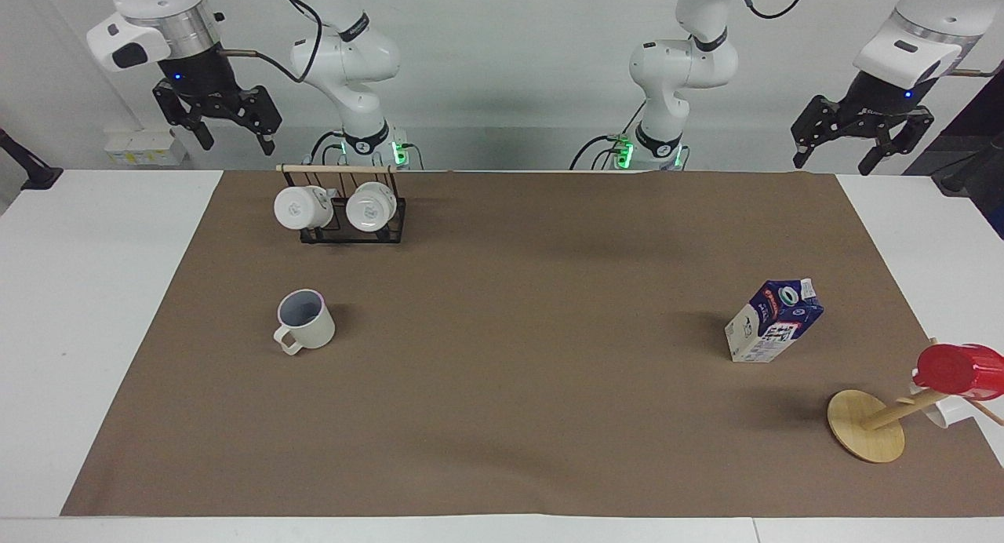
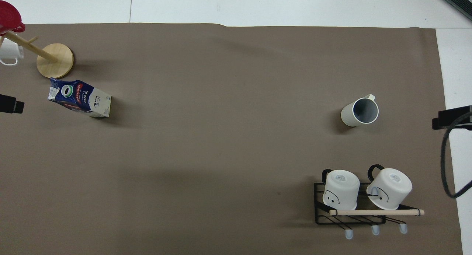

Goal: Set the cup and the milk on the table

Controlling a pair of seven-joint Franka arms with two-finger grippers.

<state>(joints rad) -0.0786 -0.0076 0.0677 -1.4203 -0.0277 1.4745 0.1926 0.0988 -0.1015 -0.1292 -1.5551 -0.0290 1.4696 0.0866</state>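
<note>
The cream-beige cup [image 1: 306,320] [image 2: 359,112] stands upright on the brown mat [image 1: 510,386] toward the right arm's end of the white table [image 1: 78,307], handle pointing away from the robots. The blue and white milk [image 1: 775,321] [image 2: 79,99] carton stands on the mat toward the left arm's end. My right gripper [image 1: 235,141] hangs open and empty high over the table's robot-side edge, beside the mug rack. High over the table's corner at the left arm's end, my left gripper [image 1: 834,165] is open too and holds nothing.
A black wire rack [image 1: 345,213] [image 2: 350,210] with two white mugs stands near the robots, nearer to them than the cup. A wooden mug tree [image 1: 867,425] [image 2: 55,59] carrying a red cup [image 1: 961,369] and a white mug stands farther from the robots than the milk.
</note>
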